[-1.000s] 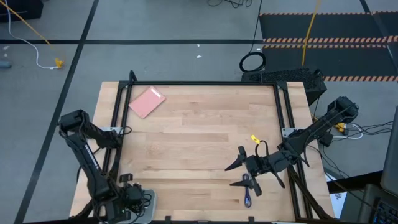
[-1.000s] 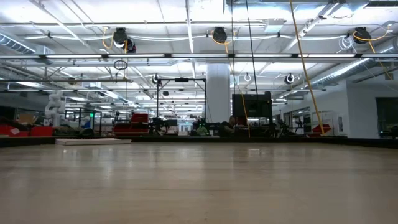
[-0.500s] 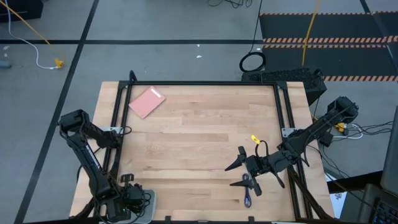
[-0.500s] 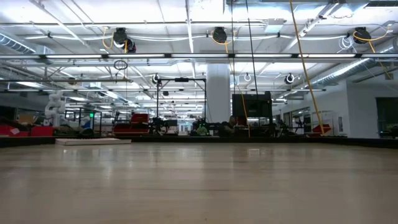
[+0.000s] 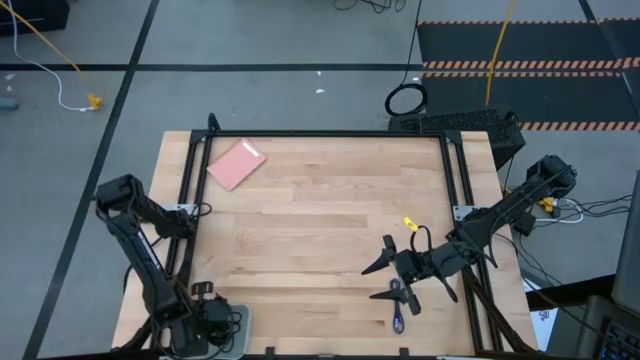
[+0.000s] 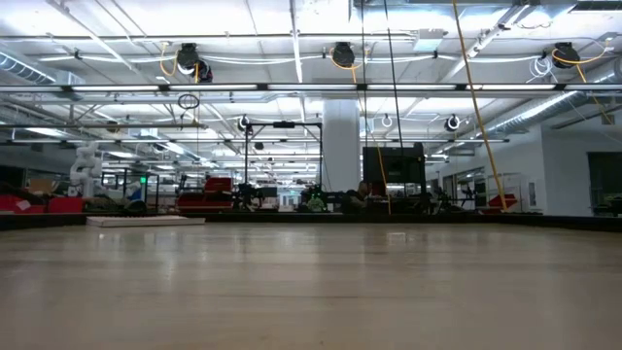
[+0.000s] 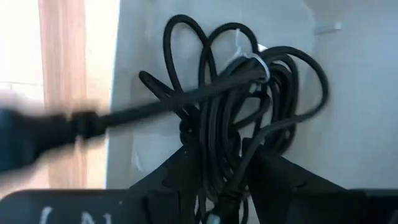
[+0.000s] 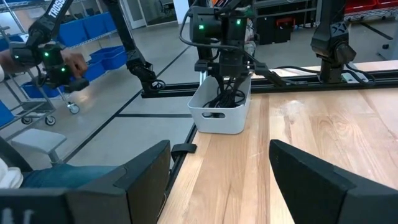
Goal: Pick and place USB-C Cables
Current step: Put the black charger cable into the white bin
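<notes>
Black USB-C cables (image 7: 242,112) lie coiled and bunched in a white bin (image 5: 238,320) at the table's near left corner. The bin (image 8: 221,118) also shows in the right wrist view. My left gripper (image 5: 205,308) stands over the bin, part open at the black bundle. The purple-blue cable (image 5: 398,318) lies on the wood near the table's near edge, right of centre. My right gripper (image 5: 381,280) is open and hovers just on the far side of it, fingers pointing toward the table's left. Its wrist view does not show the purple-blue cable. My left gripper (image 7: 225,186) has strands of the black coil (image 7: 225,168) loose between its two opening fingers. It comes from above, pointing down into the bin. The loops spread out below the fingers inside the bin (image 7: 348,124), and one plug end (image 7: 62,127) sticks out sideways, blurred.
A pink flat card (image 5: 237,163) lies at the far left corner. Black frame rails (image 5: 190,200) run along the table's left and right sides. Bare wood stretches between the two arms. A person (image 8: 37,174) sits beyond the table's left side.
</notes>
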Controlling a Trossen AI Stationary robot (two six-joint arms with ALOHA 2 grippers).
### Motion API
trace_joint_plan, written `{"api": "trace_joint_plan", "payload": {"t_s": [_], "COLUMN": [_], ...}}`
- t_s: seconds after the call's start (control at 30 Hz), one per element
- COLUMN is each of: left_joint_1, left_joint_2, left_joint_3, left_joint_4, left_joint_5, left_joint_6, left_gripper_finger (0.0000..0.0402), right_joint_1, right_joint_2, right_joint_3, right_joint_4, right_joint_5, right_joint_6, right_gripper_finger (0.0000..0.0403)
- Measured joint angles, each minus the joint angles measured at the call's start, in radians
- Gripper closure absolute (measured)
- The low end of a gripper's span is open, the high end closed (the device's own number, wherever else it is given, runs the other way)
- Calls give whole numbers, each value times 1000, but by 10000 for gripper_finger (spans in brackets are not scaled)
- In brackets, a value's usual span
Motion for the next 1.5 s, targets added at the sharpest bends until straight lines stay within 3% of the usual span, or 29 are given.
{"api": "trace_joint_plan", "payload": {"t_s": [0.3,0.6,0.8,1.0,1.17,1.33,1.5], "left_joint_1": [-1,19,39,93,146,175,164], "left_joint_2": [-72,-228,-294,-302,-302,-299,-286], "left_joint_3": [0,1,2,2,2,2,2], "left_joint_4": [0,-96,-188,-246,-180,-82,-78], "left_joint_5": [15,18,-63,-152,-227,-229,-211], "left_joint_6": [-3,-97,-114,-58,41,135,132], "left_gripper_finger": [276,277,277,277,277,277,286], "right_joint_1": [0,0,0,0,0,0,0], "right_joint_2": [0,0,0,0,0,0,0], "right_joint_3": [0,0,0,0,0,0,0], "right_joint_4": [0,-1,-5,-18,-19,-20,-27], "right_joint_5": [0,0,0,0,0,0,0], "right_joint_6": [0,-4,-4,-5,-4,-5,-5], "right_gripper_finger": [136,136,136,136,136,136,136]}}
